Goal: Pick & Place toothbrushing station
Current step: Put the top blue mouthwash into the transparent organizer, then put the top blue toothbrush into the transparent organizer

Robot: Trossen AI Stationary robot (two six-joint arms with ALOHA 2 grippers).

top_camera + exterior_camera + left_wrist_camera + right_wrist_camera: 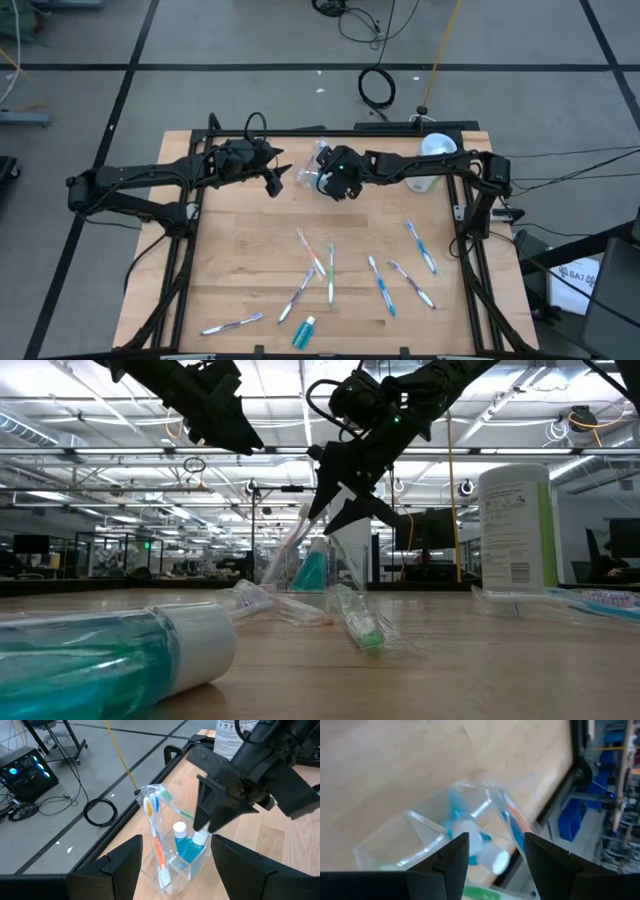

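Right now the right pincer (335,183) hangs open just above the holder (172,845), empty. Left pincer (272,180) waits wide beside it; loose toothbrushes (331,272) lie well nearer the worktop's (240,260) front.

Both tools met above the clear holder (309,172) at the worktop's (230,260) far edge; wrapped toothbrushes (331,272) lay scattered across the near half.

Evenly lit from ceiling strip lights (90,430), bright and slightly flared in the low view. Soft, faint shadows on the wooden table (250,250). Nearest mouthwash bottle (100,650) out of focus. Right wrist view motion-blurred throughout, clear organizer (445,840) smeared. Left wrist view sharp.
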